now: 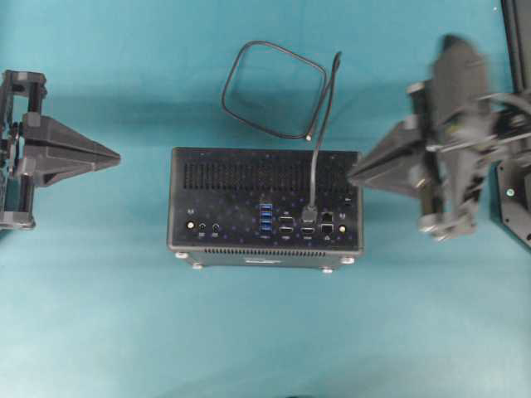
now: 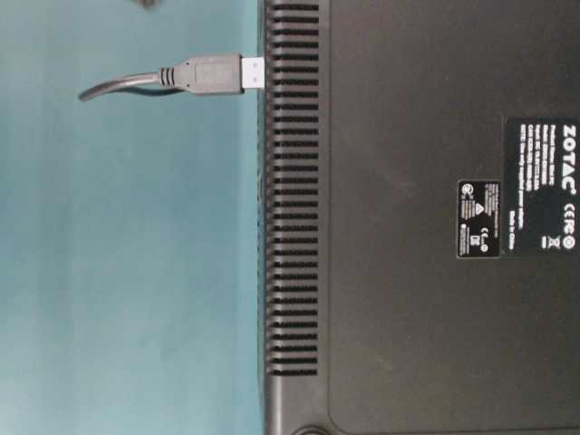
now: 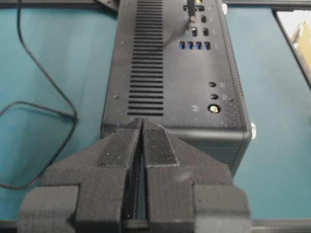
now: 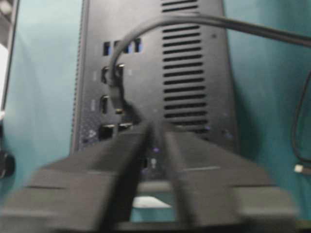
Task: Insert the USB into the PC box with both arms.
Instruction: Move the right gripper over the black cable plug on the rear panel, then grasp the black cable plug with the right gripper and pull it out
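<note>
While plug sits in socket:
left gripper (image 1: 112, 156): level, tips pressed together, off PC box (image 1: 265, 170)
right gripper (image 1: 355, 172): blurred, slightly parted, empty
USB (image 1: 309, 213): upright, cable trailing back

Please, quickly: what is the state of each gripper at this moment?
Left gripper: closed, holding nothing.
Right gripper: slightly open, holding nothing; the USB sits plugged into the PC box.

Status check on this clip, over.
Left pincer shut, empty. Right pincer off thin black USB cable. Plug seated in black PC box.
</note>
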Robot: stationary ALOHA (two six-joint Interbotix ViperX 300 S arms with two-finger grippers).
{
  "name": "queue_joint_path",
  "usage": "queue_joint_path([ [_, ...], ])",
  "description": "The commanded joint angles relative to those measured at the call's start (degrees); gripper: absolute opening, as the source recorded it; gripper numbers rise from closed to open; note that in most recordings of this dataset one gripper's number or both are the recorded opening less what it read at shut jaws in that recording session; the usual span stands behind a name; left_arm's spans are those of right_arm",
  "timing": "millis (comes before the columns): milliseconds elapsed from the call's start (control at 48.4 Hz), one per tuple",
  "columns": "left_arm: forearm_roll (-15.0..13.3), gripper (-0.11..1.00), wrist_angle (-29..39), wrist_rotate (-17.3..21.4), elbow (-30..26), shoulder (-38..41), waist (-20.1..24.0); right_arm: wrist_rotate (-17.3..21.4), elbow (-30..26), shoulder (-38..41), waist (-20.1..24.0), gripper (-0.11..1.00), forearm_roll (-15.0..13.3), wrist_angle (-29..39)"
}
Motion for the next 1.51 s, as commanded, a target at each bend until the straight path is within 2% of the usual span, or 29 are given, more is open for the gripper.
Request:
queue_joint_path([
  [0, 0.09, 0.0, -0.26, 0.0, -1.67, 0.0, -0.18, 0.62, -3.25, 1.32, 0.7, 0.48, 0.0, 1.32],
  [124, 0.18, 0.0, 0.35, 0.0, -1.58, 0.26, -0.18, 0.97, -5.36, 3.78, 1.14, 0.8, 0.0, 2.99],
  [186, 0.18, 0.0, 1.05, 0.0, -1.49, 0.35, -0.18, 1.14, -6.33, 5.1, 1.14, 0.86, 0.0, 3.6],
  [599, 0.09, 0.0, 5.54, -0.26, -1.05, 0.18, -0.18, 1.14, -13.01, 12.48, 2.29, 0.83, -0.26, 10.99],
  [909, 0.18, 0.0, 5.71, -0.26, -1.05, 0.18, -0.18, 1.14, -14.94, 14.77, 2.64, 0.81, -0.35, 11.6],
  [1488, 0.18, 0.0, 5.71, -0.35, -1.05, 0.09, -0.18, 1.14, -14.94, 14.41, 2.55, 0.5, -0.7, 11.6],
])
